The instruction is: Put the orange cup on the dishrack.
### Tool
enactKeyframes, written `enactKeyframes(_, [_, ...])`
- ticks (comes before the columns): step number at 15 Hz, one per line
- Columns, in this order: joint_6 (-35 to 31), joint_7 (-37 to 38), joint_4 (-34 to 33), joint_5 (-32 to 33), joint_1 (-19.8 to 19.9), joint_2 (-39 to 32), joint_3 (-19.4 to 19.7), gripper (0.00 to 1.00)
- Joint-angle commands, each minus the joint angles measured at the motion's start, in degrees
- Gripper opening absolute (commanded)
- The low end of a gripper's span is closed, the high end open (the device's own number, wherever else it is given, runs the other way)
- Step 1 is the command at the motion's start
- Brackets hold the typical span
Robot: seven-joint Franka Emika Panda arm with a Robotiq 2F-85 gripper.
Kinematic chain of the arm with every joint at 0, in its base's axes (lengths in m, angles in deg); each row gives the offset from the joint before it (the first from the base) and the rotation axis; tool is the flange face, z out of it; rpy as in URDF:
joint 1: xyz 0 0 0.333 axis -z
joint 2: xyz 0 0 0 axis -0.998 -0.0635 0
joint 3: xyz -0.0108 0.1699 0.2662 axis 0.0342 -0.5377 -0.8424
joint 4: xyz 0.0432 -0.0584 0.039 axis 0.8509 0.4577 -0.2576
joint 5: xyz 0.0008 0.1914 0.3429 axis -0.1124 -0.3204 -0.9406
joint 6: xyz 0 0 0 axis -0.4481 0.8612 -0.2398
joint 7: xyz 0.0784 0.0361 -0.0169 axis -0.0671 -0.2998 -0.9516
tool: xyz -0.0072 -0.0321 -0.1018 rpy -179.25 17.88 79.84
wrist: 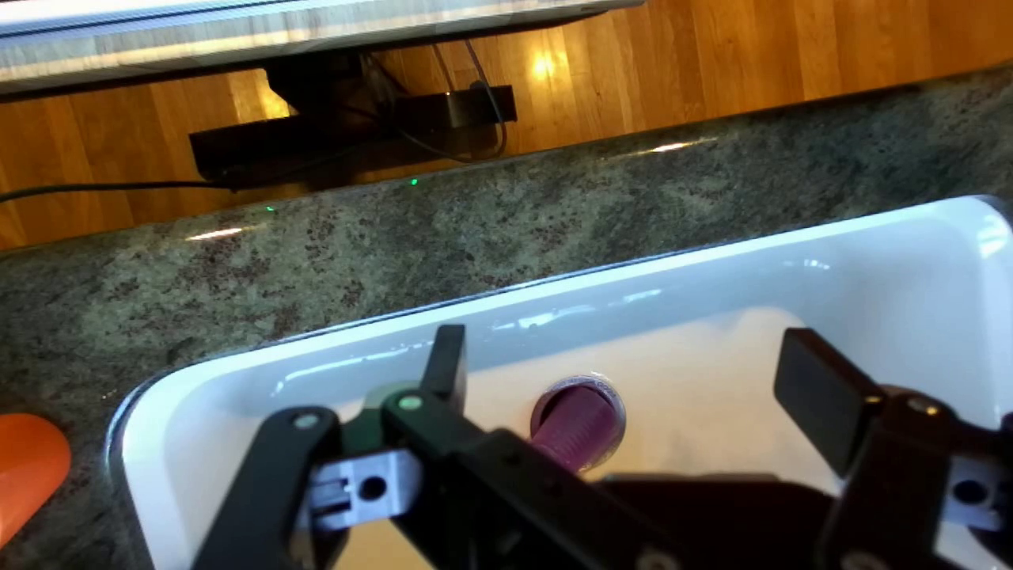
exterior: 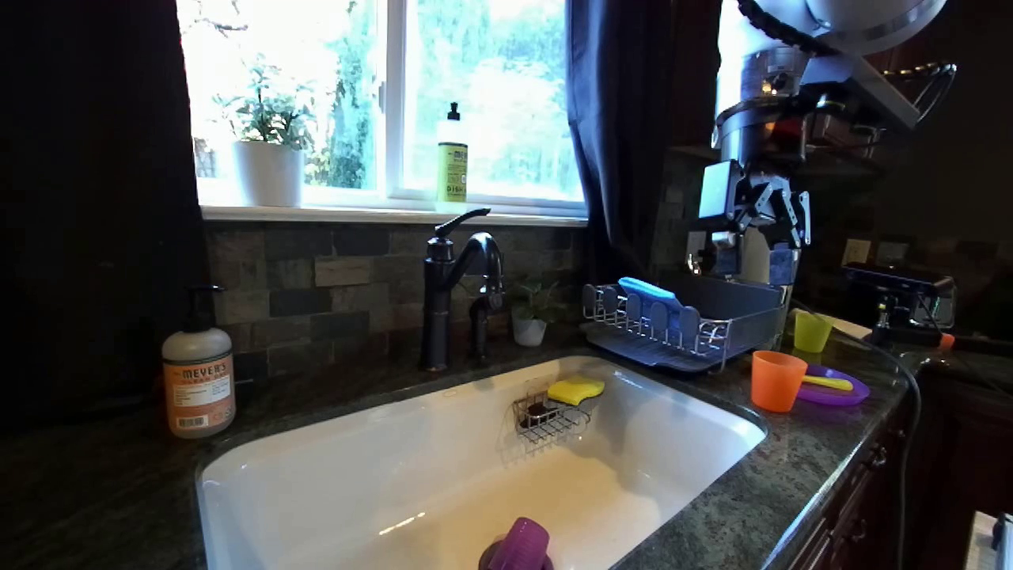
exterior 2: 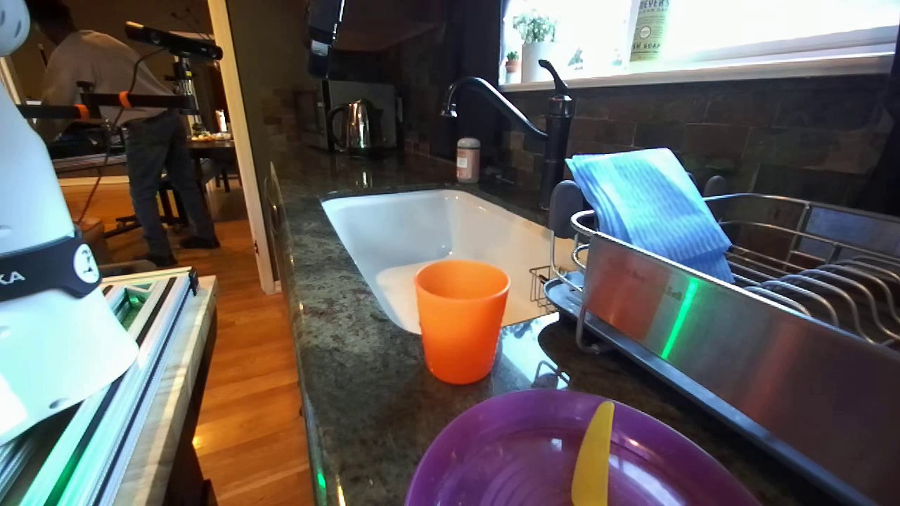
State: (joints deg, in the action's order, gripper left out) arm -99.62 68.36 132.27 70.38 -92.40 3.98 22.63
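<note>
The desk (exterior: 736, 475) holds the sink (exterior: 356, 459) and, beside it toward the back edge, the dishrack (exterior 2: 731, 372). The claw (wrist: 629, 364) hangs with jaws spread wide. Beside the purple plate (exterior 2: 506, 450), nearer the front edge than the dishrack is, the orange cup (exterior 2: 460, 323) stands upright.

Pump bottle (exterior: 198, 376): orange label (exterior: 218, 370) reads MEYER'S; line under it soft, small print unreadable, barcode (exterior: 192, 422) near the bottom. Yellow bottle (exterior 2: 648, 31), in an exterior view: 3 lines partly legible, MEYER'S with its start washed out, CLEAN DAY under it, SOAP lower down; rest too small. Robot arm (exterior 2: 42, 197), in an exterior view: KA on a black band (exterior 2: 46, 268), right at the frame edge, anything before it cut off. Round white logo (exterior 2: 86, 263) on the same band, too small to make out.
</note>
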Motion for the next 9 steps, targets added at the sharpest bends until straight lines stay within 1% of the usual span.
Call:
enactKeyframes(1, [0.0, 0.1, 0.1, -0.1, 1.3, 0.4, -0.5, 1.00])
enactKeyframes(4, [0.1, 3.5, 1.3, 0.9, 5.9, 4.9, 1.9, 1.00])
enactKeyframes(5, [0.6, 2.8, 1.6, 0.5, 7.2, 6.2, 3.5, 1.00])
enactKeyframes(6, [2.5, 0.1, 1.8, 0.3, 8.2, 7.9, 6.1, 1.00])
enactKeyframes(9, [4.8, -0.8, 3.5, 3.9, 13.8, 12.8, 9.6, 1.00])
